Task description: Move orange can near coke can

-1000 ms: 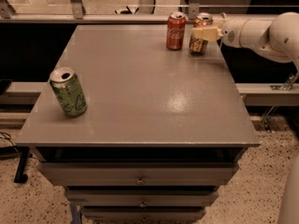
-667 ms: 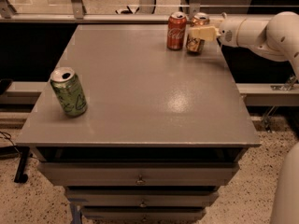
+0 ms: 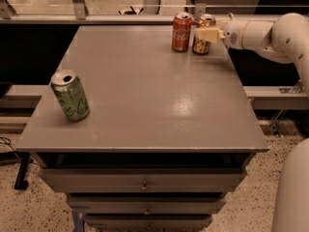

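Camera view: gripper [image 3: 206, 33] releases upright orange can [image 3: 200, 47].

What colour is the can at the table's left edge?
The can is green, camera view; the hand releases the orange can far back.

Three cans are carried by the grey table [image 3: 145, 110].
The green can [image 3: 70, 95] is set front-left; the coke can [image 3: 181, 32] and the orange can [image 3: 200, 46], which is being released by the gripper [image 3: 203, 34], are set far back.
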### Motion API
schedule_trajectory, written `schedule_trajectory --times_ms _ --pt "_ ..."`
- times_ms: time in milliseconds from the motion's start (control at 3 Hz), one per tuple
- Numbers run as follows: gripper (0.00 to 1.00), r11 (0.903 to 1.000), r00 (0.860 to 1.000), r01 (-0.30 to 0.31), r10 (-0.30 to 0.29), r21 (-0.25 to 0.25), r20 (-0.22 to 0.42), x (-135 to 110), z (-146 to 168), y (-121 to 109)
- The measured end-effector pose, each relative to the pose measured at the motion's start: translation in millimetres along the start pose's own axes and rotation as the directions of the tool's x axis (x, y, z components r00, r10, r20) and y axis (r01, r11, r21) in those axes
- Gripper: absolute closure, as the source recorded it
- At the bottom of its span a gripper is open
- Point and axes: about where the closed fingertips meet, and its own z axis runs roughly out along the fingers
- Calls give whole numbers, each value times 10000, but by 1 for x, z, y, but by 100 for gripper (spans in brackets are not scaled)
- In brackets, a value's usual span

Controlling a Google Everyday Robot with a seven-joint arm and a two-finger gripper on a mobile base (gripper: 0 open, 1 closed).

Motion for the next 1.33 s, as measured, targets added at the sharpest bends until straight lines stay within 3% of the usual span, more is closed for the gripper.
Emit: schedule_trajectory --times_ms 333,667,1000,1333 --pt "0 9999 10000 -59 59 -144 -10 1 1 2" --pt "0 9991 10000 -63 64 -416 43 -4 -2 9" --pt "0 9957 9975 704 -703 -597 39 -23 -34 13" --pt "0 9818 9840 1781 -1776 -659 135 -49 -91 20"
